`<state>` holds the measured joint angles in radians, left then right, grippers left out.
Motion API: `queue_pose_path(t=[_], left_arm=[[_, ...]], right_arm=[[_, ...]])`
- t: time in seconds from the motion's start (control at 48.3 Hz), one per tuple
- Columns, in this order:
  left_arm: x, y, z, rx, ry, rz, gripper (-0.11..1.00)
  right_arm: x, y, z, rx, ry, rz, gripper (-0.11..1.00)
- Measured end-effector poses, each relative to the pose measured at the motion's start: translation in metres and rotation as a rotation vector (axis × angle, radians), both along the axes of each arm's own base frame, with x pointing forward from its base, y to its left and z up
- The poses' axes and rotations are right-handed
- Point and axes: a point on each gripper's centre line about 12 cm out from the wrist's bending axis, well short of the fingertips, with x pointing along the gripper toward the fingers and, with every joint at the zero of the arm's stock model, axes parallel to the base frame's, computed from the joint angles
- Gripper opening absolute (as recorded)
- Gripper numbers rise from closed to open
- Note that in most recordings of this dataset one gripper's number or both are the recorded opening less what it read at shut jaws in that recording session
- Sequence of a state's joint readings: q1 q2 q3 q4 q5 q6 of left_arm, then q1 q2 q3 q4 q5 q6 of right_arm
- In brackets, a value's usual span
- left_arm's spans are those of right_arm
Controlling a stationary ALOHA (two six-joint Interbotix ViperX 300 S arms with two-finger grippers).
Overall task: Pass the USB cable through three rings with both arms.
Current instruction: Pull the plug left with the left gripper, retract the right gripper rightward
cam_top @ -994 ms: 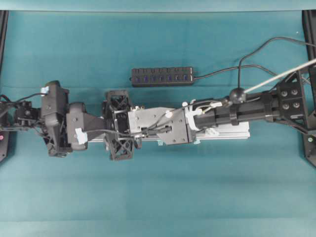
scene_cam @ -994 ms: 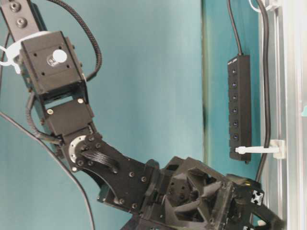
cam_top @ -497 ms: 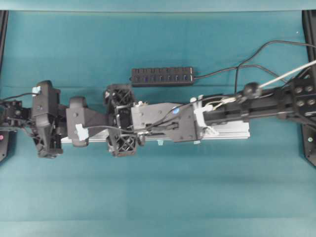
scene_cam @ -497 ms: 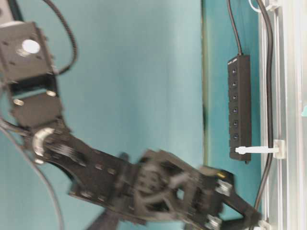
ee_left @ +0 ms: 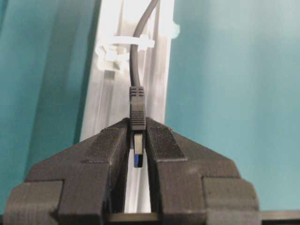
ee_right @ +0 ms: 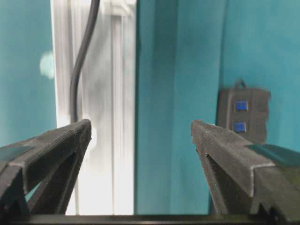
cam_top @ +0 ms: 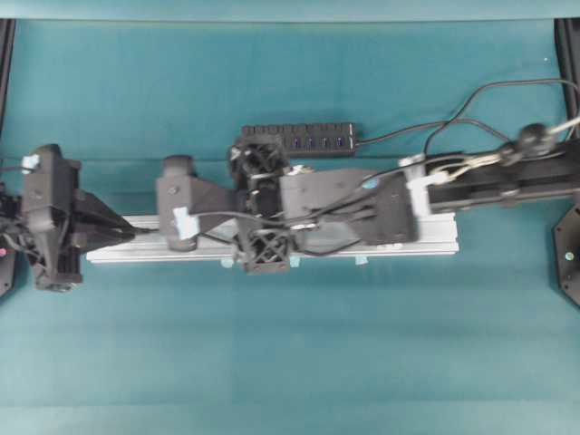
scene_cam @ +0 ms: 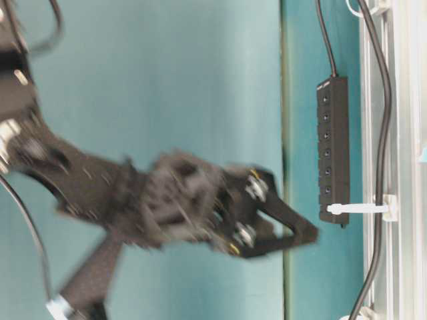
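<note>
Left gripper (ee_left: 138, 140) clamps the USB cable (ee_left: 137, 110) plug, cable trailing through a ring (ee_left: 123, 44) on the rail (ee_left: 112, 103). We see the right gripper (ee_right: 140, 133) has spread wide, empty, so the handover looks done.

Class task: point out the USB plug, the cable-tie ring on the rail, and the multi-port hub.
USB plug (ee_left: 137, 110), left wrist view, on its black housing.
Ring (ee_left: 123, 43), left wrist view, on the white strap.
Multi-port hub (cam_top: 299, 140), overhead view, mid-body.
</note>
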<state>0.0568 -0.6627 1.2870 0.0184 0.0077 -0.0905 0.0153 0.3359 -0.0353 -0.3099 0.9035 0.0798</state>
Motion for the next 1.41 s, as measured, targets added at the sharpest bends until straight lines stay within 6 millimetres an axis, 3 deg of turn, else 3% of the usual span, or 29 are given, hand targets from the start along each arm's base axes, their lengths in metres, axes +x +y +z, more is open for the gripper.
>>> queue_pose_path(t=[0.311,0.518,0.725,0.829,0.912,1.119,1.409], left_arm=[[-0.008,0.0,0.019,-0.018,-0.073,0.016,0.14],[-0.01,-0.001,0.027,-0.019,-0.113,0.016,0.14],[-0.008,-0.001,0.04,-0.015,-0.161,0.015,0.14],[-0.006,-0.001,0.048,-0.013,-0.19,0.013,0.14],[-0.006,-0.001,0.05,-0.008,-0.196,0.011,0.14],[-0.003,0.0,0.05,-0.009,-0.193,0.011,0.14],[0.003,0.0,0.048,-0.012,-0.193,0.01,0.14]], right_arm=[[-0.034,0.013,0.001,0.042,-0.011,-0.052,0.77],[-0.04,0.025,0.006,0.062,-0.09,-0.009,0.77],[-0.037,0.031,0.043,0.092,-0.253,0.017,0.77],[-0.039,0.028,0.067,0.108,-0.35,0.016,0.77],[-0.043,0.022,0.076,0.118,-0.394,0.002,0.77],[-0.056,0.025,0.065,0.162,-0.432,-0.014,0.77],[-0.086,0.012,0.051,0.214,-0.449,-0.102,0.76]])
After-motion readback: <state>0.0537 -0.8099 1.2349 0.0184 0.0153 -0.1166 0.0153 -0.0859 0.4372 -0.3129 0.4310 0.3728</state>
